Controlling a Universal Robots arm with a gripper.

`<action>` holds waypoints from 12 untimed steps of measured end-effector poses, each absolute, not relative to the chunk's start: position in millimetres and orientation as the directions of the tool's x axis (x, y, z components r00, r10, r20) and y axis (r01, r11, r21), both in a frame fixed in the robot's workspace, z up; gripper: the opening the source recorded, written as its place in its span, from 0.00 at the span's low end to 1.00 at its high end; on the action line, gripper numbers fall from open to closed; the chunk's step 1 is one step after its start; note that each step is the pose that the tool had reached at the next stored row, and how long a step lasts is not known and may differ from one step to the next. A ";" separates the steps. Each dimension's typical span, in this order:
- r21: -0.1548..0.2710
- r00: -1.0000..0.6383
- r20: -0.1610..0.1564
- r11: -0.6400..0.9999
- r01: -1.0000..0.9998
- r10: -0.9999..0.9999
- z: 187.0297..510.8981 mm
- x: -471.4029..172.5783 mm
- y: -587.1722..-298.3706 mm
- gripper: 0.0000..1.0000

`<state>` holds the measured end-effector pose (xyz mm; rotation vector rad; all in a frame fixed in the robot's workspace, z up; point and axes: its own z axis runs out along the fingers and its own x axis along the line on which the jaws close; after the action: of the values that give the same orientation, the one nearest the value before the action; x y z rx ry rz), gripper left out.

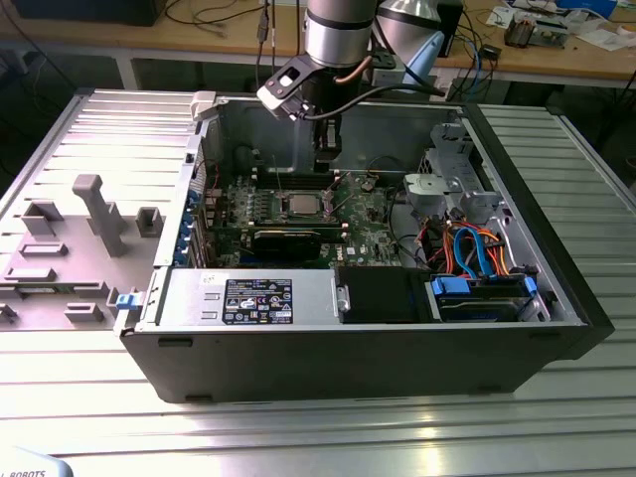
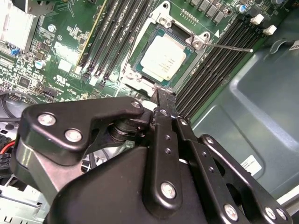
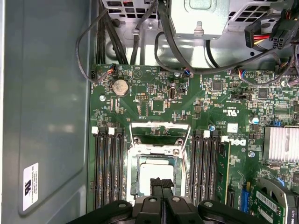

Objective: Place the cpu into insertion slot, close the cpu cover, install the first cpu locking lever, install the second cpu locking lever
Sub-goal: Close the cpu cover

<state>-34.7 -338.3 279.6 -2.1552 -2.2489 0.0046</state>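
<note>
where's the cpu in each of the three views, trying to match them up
Exterior view: cpu mid-motherboard, just under the gripper in the picture.
Second wrist view: cpu seated in the socket, just past the gripper.
First wrist view: cpu partly hidden behind the gripper.
Shared landmark: black memory slots flanking it.

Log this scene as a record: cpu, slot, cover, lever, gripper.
cpu: seated in the insertion slot
cpu cover: open, swung up off the chip
locking lever: looks unlatched, sticks out over the memory slots
gripper: shut, holding nothing, above the cpu
</note>
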 end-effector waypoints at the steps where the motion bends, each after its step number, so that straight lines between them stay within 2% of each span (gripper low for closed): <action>1: -0.021 -0.042 0.017 0.042 0.999 0.999 279.6 -34.5 -338.3 0.11; 12: -0.021 -0.042 0.017 0.043 0.999 0.999 279.6 -31.3 -338.0 0.11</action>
<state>-31.3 -338.0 279.6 -2.1553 -2.2488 0.0046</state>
